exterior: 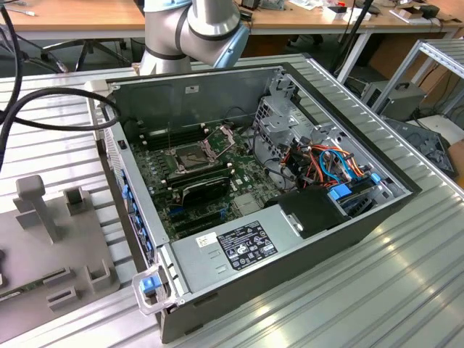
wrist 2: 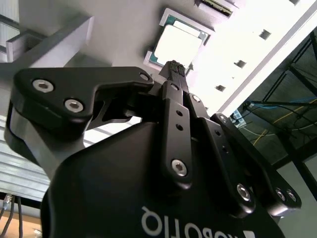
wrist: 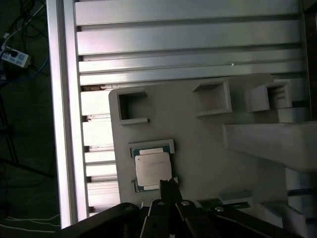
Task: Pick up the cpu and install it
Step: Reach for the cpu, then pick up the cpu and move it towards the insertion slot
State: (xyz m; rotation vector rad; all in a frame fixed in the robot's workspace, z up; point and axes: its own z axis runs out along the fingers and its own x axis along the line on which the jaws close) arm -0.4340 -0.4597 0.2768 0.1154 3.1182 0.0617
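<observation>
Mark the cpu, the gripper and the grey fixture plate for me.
cpu (wrist: 152,168): first wrist view, middle of its silver top.
gripper (wrist: 170,184): first wrist view, at its fingertips.
grey fixture plate (wrist: 198,148): first wrist view, bare surface beside the cpu.

I work in a robotics lab: slotted aluminium table under my gripper, a grey fixture plate just beneath it, 1 opened computer case nearby (black cables trailing), wooden desks beyond.
</observation>
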